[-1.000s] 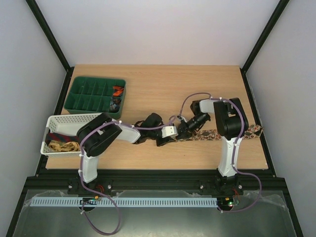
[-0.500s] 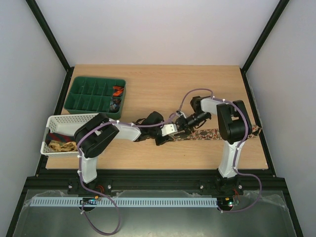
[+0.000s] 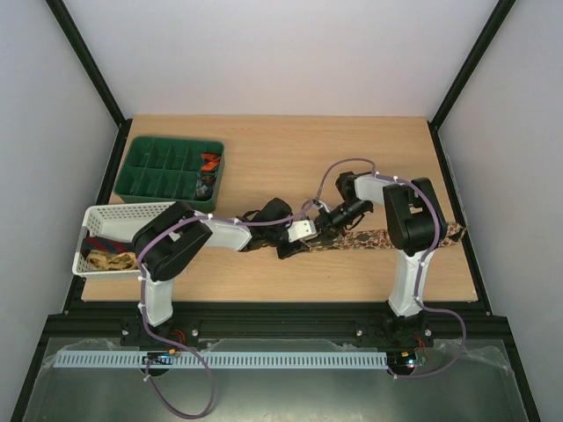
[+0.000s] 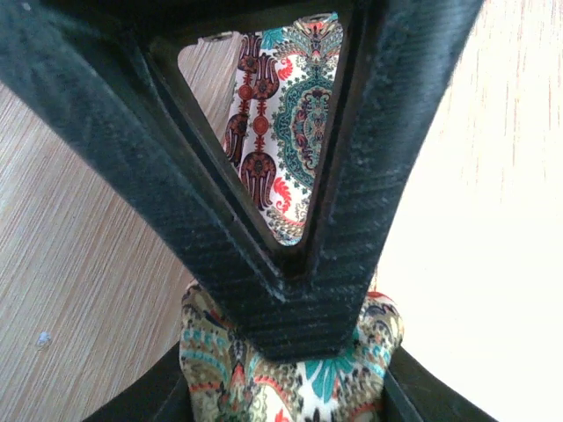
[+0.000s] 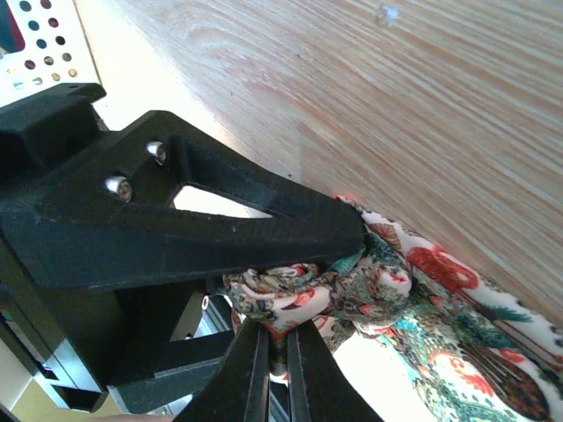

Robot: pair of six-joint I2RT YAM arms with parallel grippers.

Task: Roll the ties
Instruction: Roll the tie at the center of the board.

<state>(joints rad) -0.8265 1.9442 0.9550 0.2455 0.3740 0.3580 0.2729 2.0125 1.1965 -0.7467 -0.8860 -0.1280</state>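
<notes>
A floral-patterned tie lies as a long strip across the right side of the table, its left end wound into a small coil. My left gripper is shut on that coil, with fabric filling the gap between its fingers. Coming from the right, my right gripper is shut on a fold of the same coil. The two grippers meet near the table's middle, left gripper beside right gripper. In the left wrist view, one right finger covers part of the coil.
A green divided tray at the back left holds an orange-red coil and a dark coil. A white basket at the left edge holds a gold-patterned tie and a maroon one. Purple cables loop over both arms.
The right gripper opened briefly, shifted a little left toward the coil and shut again on the fabric. The left gripper kept its hold on the coil.
</notes>
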